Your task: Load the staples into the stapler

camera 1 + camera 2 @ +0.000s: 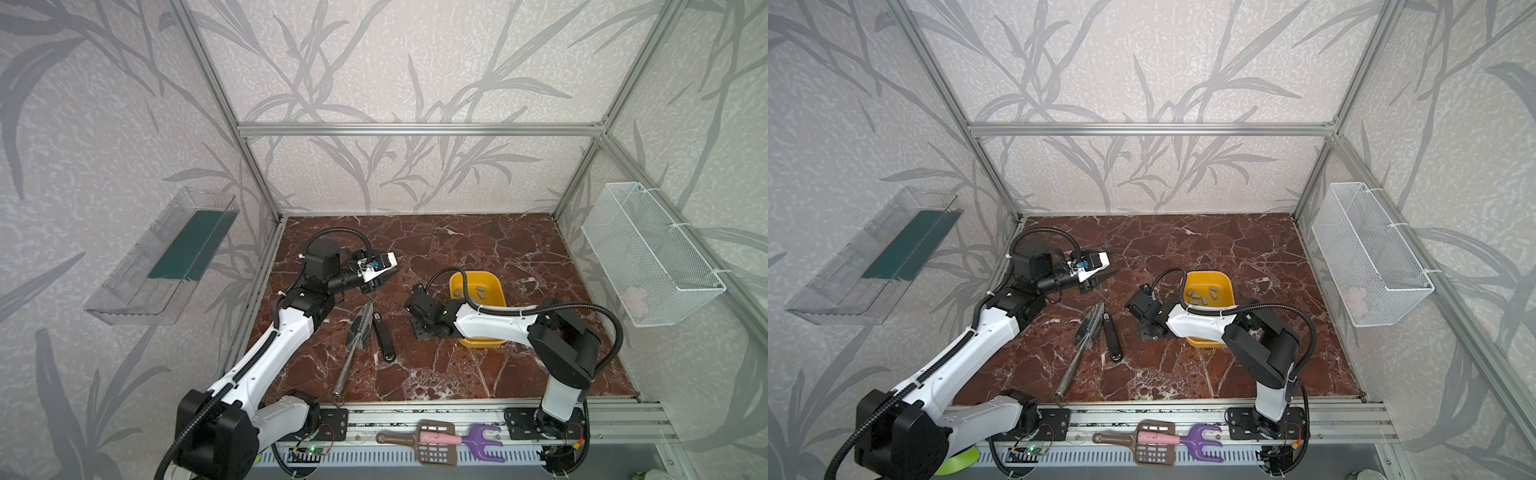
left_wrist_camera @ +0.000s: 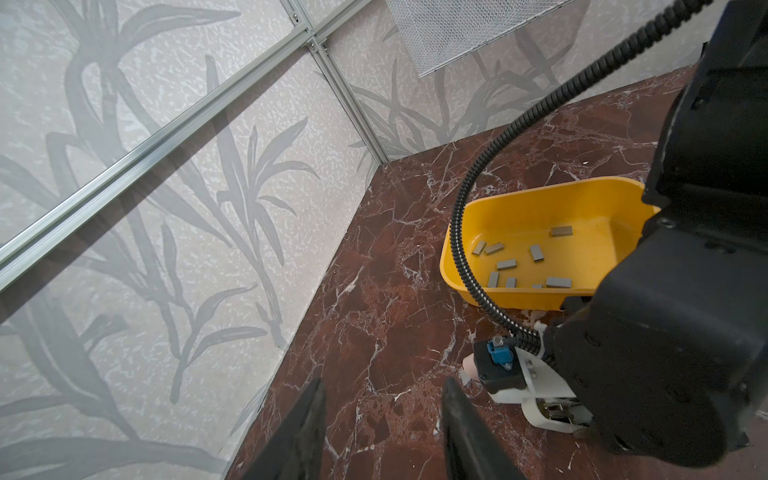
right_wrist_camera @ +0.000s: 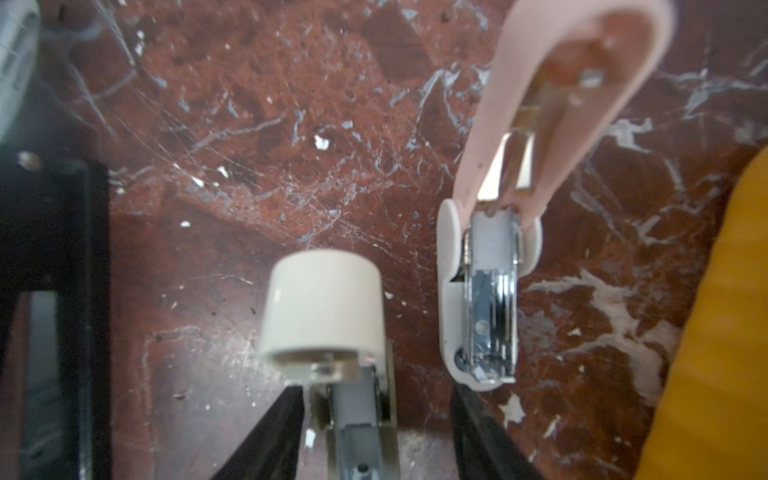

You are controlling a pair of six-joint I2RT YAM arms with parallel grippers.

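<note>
Down front on the rail we've got a brown scoop and a purple rake. Left gripper hangs over the table, jaws apart, nothing between them. Right gripper is low, jaws spread either side of the cream stapler, with a gap on one side. The pink stapler lies flipped open just beside it. Staples sit loose in the yellow tray, which the right arm crosses over.

Both top views look down from 6 o'clock on the whole table; the left wrist camera faces 3 o'clock, sharing the tray; the right wrist camera looks closely down.
</note>
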